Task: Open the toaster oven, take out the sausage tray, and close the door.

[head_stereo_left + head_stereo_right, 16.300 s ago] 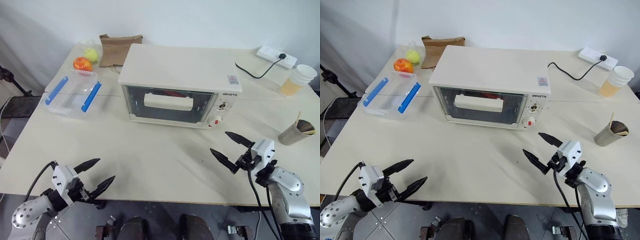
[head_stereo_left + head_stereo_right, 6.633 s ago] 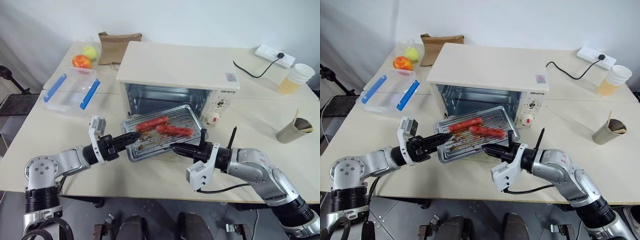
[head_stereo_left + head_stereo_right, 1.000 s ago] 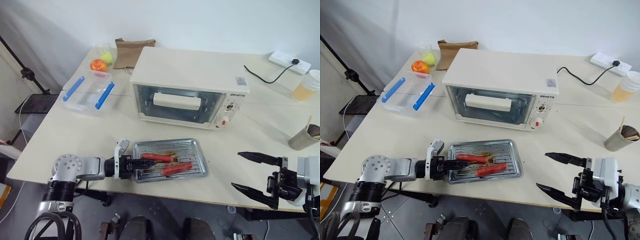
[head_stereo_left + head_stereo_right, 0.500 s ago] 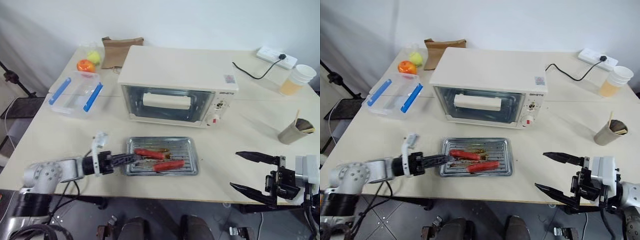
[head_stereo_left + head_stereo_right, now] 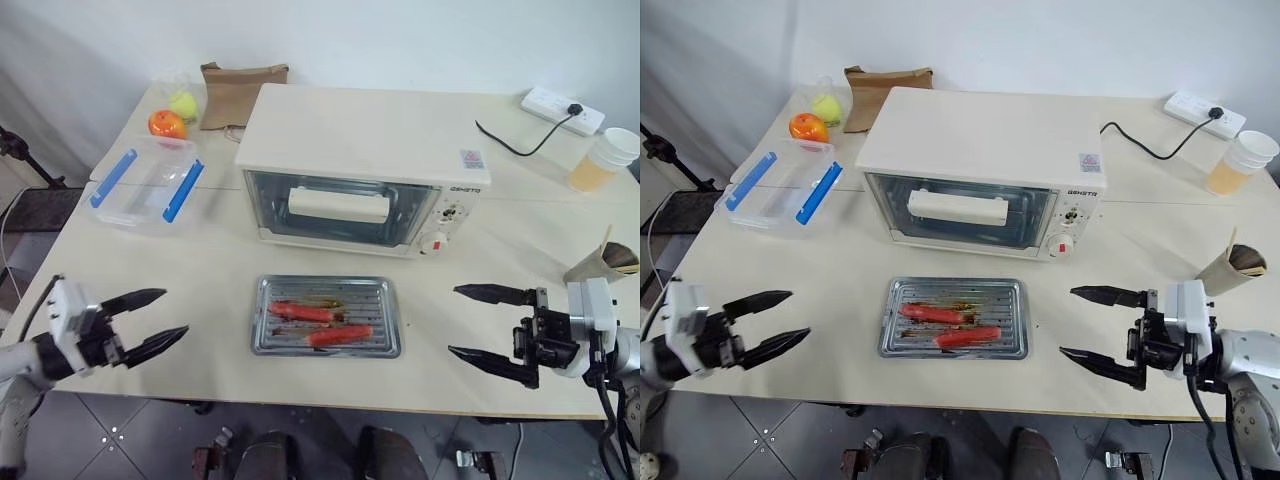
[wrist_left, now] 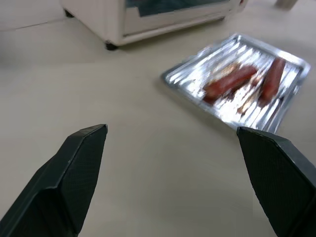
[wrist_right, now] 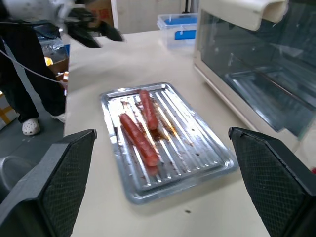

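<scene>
Sausage tray point(image 5: 326, 316) lies on the table point(image 5: 220, 270) before the toaster oven point(image 5: 360, 170) | door point(image 5: 338, 208) shut | left claw point(image 5: 146, 321) spread empty at table's left edge | right claw point(image 5: 487, 324) spread empty, right of tray

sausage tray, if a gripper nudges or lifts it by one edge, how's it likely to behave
The sausage tray looks like thin shiny metal lying flat on the smooth table, so a nudge would probably slide it rather than tip it. Lifted by one edge, it likely stays stiff, but the two sausages lie loose on the ridges and may well roll or slide toward the low side.
</scene>
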Tool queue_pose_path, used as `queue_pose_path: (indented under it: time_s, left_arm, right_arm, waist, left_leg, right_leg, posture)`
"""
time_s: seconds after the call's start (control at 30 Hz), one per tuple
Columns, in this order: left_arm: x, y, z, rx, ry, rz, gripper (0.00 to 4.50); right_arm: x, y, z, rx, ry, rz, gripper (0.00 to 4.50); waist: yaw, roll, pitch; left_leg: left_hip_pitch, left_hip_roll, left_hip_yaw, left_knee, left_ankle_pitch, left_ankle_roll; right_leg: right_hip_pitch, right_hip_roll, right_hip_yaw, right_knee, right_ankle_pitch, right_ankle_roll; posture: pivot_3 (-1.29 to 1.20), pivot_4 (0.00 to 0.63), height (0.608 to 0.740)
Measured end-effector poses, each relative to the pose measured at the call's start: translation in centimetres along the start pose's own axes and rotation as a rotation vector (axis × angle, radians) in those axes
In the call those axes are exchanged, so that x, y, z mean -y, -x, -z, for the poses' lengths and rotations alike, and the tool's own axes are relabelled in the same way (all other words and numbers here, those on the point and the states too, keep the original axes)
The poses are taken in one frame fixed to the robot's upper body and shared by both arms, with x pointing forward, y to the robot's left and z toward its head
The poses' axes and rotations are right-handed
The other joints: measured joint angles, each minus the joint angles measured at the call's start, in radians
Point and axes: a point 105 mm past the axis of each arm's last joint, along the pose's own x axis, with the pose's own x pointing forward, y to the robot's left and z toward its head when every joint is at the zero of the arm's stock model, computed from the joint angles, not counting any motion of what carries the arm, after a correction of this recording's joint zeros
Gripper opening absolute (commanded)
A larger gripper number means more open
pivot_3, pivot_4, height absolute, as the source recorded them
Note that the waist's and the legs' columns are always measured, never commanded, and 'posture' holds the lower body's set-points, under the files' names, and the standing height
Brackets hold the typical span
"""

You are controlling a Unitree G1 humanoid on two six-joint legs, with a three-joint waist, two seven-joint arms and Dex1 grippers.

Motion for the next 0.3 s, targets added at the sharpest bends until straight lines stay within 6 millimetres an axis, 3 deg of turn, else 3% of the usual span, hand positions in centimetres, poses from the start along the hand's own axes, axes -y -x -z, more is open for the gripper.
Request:
queue_pose_path:
  time_s: [0.13, 0.3]
  left_arm:
    - [0.0, 1.5, -1.1, 0.007, -0.069, -0.033, 4.47]
    - [-0.2, 1.4, -1.3, 0.008, -0.092, -0.060, 4.47]
  right_arm:
    - [0.9, 0.5, 0.2, -0.015, 0.009, -0.003, 4.50]
    - [1.1, 1.5, 1.3, -0.035, 0.001, -0.008, 4.50]
  waist:
    - [0.003, -0.002, 0.001]
    - [0.001, -0.002, 0.001]
  left_leg:
    - [-0.001, 0.000, 0.000, 0.002, 0.000, 0.001]
    - [0.000, 0.001, 0.002, 0.002, 0.000, 0.001]
  right_leg:
    - [0.001, 0.000, -0.001, -0.001, 0.001, 0.002]
    - [0.001, 0.001, -0.002, -0.001, 0.002, 0.003]
  posture:
    - [0.00, 0.150, 0.740]
    - [0.00, 0.150, 0.740]
